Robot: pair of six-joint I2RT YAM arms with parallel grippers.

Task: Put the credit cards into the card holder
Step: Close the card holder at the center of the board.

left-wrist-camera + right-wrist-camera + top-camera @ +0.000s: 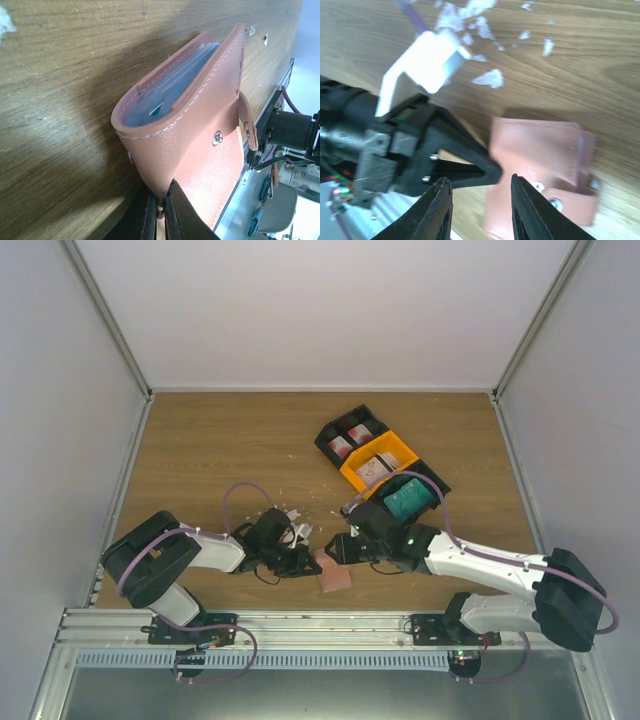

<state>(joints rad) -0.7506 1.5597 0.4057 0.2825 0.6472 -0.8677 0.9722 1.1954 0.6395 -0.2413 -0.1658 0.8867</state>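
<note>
Holding the card holder point(200, 125) ajar on the table point(220, 450), right arm free.
The left gripper point(161, 200) pinches the card holder's edge in its jaws, pockets opening away from them; the right gripper point(482, 182) hovers just beside it, jaws part-open and empty. Teal credit cards point(408, 502) lie beyond the card holder in a black bin point(440, 488), nearer the right arm.

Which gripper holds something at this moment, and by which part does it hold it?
The left gripper pinches the card holder by one edge of its outer cover. The right gripper is open and holds nothing.
</note>
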